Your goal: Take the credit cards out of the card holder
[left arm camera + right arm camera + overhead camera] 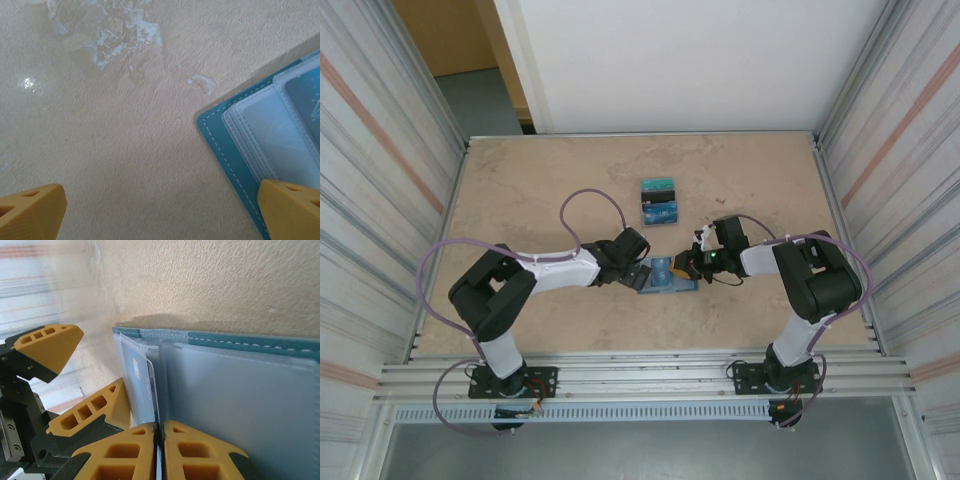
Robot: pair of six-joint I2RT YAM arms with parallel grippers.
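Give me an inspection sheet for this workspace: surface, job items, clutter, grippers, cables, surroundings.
Surface: beige mottled tabletop with whitish blotches.
Job's things: card holder lies open between the grippers; cards sit in a tray farther back; a lifted card stands partly out of its pocket.
Clutter: nothing seen.
Grippers: left gripper open, one finger over the holder's corner; right gripper shut, apparently on the lifted card.
Cables: purple cables loop off both arms.
Surroundings: ribbed metal walls at the sides, white panel behind.
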